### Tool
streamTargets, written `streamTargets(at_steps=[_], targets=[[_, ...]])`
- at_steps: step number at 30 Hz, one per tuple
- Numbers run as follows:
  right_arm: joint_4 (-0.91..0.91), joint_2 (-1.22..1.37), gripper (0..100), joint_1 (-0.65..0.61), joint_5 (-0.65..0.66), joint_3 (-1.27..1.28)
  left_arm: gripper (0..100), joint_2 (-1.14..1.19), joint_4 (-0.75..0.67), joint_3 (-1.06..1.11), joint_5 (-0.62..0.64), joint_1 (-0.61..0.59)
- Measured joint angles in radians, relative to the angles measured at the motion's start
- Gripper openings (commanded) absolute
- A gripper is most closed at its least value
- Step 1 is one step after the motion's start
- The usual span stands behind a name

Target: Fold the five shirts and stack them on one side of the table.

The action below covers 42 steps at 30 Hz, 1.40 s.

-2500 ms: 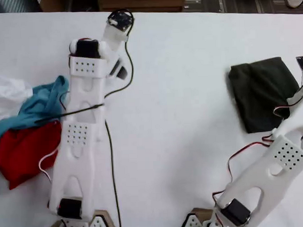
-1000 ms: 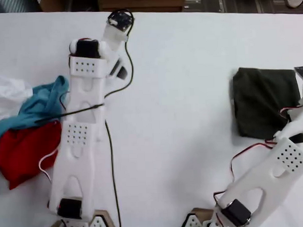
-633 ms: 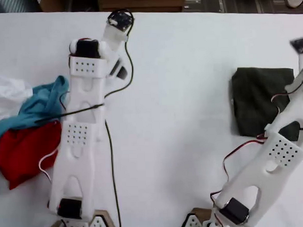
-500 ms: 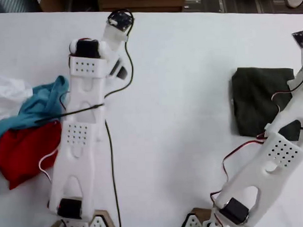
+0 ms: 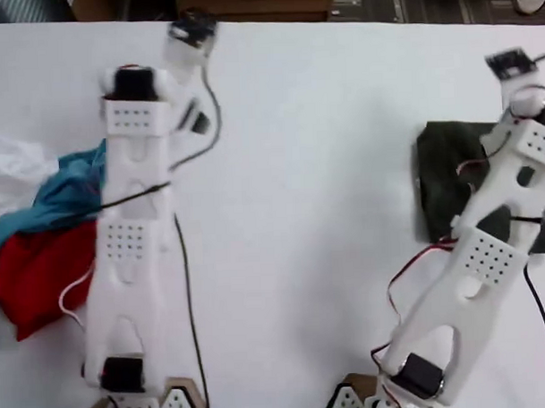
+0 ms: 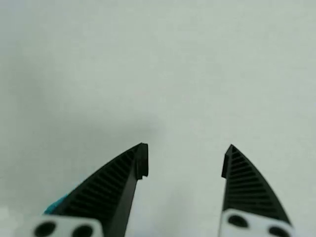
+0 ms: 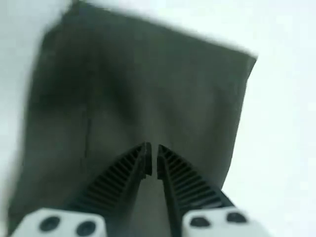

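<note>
A white worktop (image 5: 325, 166) seen from above, with two white arms rising from its near edge.

The left arm (image 5: 126, 254) stretches toward the far edge. It lies over the inner edge of a loose pile of shirts on the left side. In the pile are a red shirt (image 5: 38, 275) nearest the front, a teal shirt (image 5: 62, 198) behind it, and a white shirt (image 5: 12, 168) at the far left. The pile is crumpled and cut off by the frame's left edge, so how far it runs cannot be told. From above, the arm's own body hides its claw. In the left wrist view, the left claw (image 6: 185, 150) is spread wide, its two black ribbed fingers well apart over bare worktop, pinching nothing. A sliver of teal cloth (image 6: 58, 203) peeks out beside one finger.

The right arm (image 5: 476, 268) leans toward the right side and covers much of a folded dark shirt (image 5: 437, 180), which lies flat near the right edge. Only the shirt's inner part and a scrap near the frame's right edge can be seen from above. In the right wrist view, the right claw (image 7: 153, 148) hangs over the middle of the dark shirt (image 7: 148, 89), fingers pressed almost together with only a thin slit between the tips. Dark cloth shows through that slit. Whether the tips touch the shirt is hard to make out, as the view is blurred.

A black cable (image 5: 188, 287) trails beside the left arm, and red wires loop along the right arm.
</note>
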Motion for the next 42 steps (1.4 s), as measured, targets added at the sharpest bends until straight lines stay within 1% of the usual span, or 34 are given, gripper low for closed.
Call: streamTargets(at_steps=[2,6,11,13,16,19,22,26,29,32,35,38,42], targets=[[0.006,-0.038,6.5,-0.046,-0.028,-0.046,26,-0.029,0.0,0.0,0.0,-0.04],[0.006,-0.198,6.3,-0.118,-0.046,-0.044,26,-0.103,0.0,0.0,0.0,-0.133],[0.006,-0.422,6.3,-0.135,-0.046,0.104,26,-0.173,0.0,0.0,0.0,-0.308],[0.006,-0.519,6.5,-0.152,-0.066,0.21,26,-0.19,0.0,0.0,0.0,-0.385],[0.006,-0.687,6.6,-0.192,-0.144,0.394,26,-0.209,0.0,0.0,0.0,-0.488],[0.006,-0.893,6.6,-0.252,-0.209,0.598,26,-0.23,0.0,0.0,0.0,-0.577],[0.006,-1.12,6.6,-0.293,-0.241,0.821,26,-0.238,0.0,0.0,0.0,-0.672],[0.006,-1.402,6.6,-0.288,-0.242,1.12,27,-0.238,0.0,0.0,-0.044,-0.813],[0.006,-1.571,6.6,-0.235,-0.209,1.309,27,-0.238,0.0,0.0,-0.097,-0.908],[0.006,-1.699,6.6,-0.193,-0.157,1.459,27,-0.239,0.0,0.044,-0.15,-0.951],[0.006,-1.792,6.6,-0.163,-0.107,1.554,27,-0.239,0.0,0.158,-0.187,-0.953],[0.006,-1.861,6.6,-0.14,-0.069,1.603,27,-0.239,0.0,0.29,-0.195,-0.953],[0.006,-1.906,6.6,-0.13,-0.051,1.659,27,-0.239,0.0,0.43,-0.195,-0.953]])
